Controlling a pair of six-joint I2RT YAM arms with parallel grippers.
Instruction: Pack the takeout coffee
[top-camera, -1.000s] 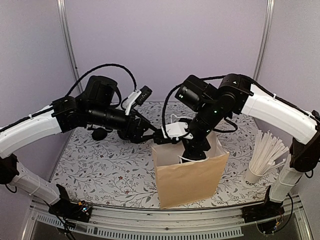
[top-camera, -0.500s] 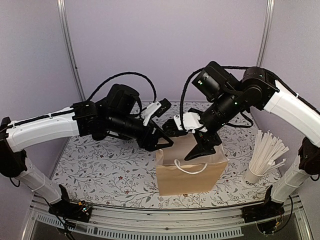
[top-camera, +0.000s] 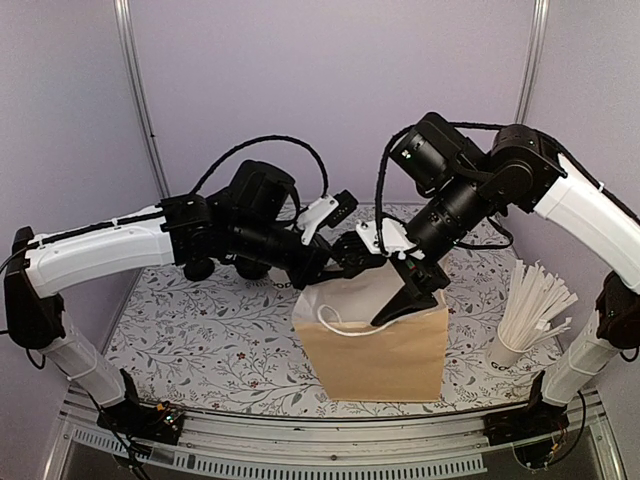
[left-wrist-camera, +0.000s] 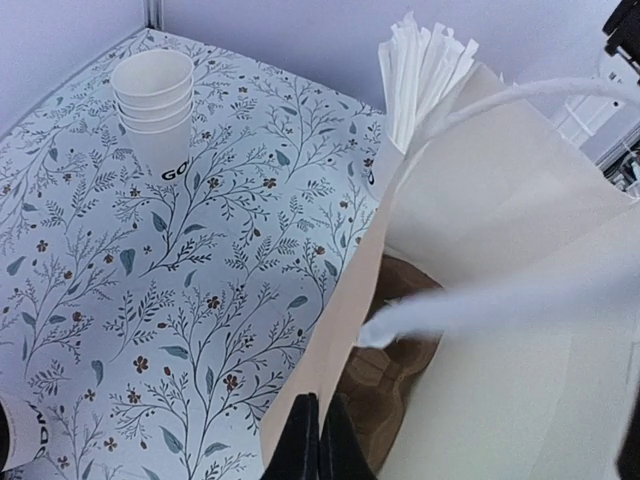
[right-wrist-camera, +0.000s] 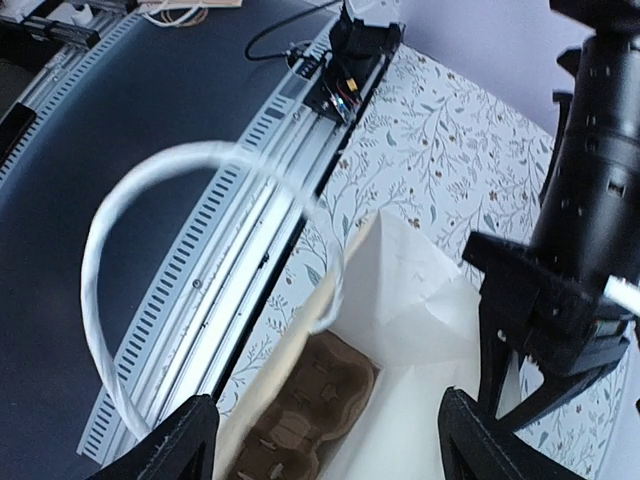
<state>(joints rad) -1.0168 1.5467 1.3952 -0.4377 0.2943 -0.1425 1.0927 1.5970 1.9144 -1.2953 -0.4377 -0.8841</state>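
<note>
since a second ago the paper bag (top-camera: 375, 350) has been stood taller and shifted left, and the right gripper (right-wrist-camera: 325, 405) has been raised out of it; its jaws are now spread wide above the mouth. the left gripper (left-wrist-camera: 318, 425) is pinched shut on the bag's rim. the mouth is thus held open over the cardboard carrier (left-wrist-camera: 392, 378), ready for loading. the takeout coffee (left-wrist-camera: 20, 440), seemingly the lettered cup cropped at the left wrist view's corner, stands on the table (left-wrist-camera: 150, 300), outside the bag and well apart from both jaws.
</note>
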